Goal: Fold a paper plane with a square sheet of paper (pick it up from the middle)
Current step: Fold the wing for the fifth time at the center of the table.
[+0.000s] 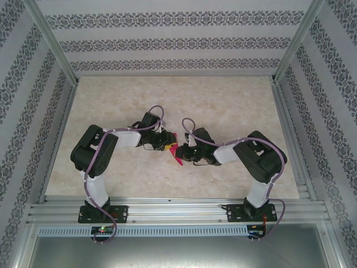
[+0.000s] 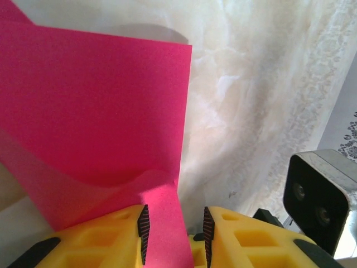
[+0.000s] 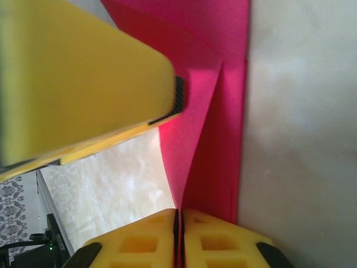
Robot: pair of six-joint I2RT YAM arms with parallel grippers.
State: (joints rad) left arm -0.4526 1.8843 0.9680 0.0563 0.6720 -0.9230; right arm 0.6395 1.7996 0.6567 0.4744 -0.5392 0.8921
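From above, you can barely read the paper [image 1: 177, 156]. It sits at the middle of the table [image 1: 223, 106], where the two wrists meet, and they cover all but a small magenta sliver.

Your right gripper [image 3: 178, 215] has its yellow fingers pressed together with a thin pink edge caught in the seam, so it is clamped on the paper. From there the sheet rises in two layers that spread apart into a narrow V. How far the fold runs you cannot see, because the frame cuts it off at the top.

Your left gripper [image 2: 175, 224] stands partly apart. A strip of paper runs down into the gap and lies against one ribbed black pad [image 2: 144, 226], with a clear gap before the other pad. The paper is matte and finely grained, with straight edges and one square corner, and a soft curved bend low down. Its left side runs out of frame.

The table is glossy, cream and marbled. A dark box [image 2: 319, 198] with two round lenses is cropped at the right edge.
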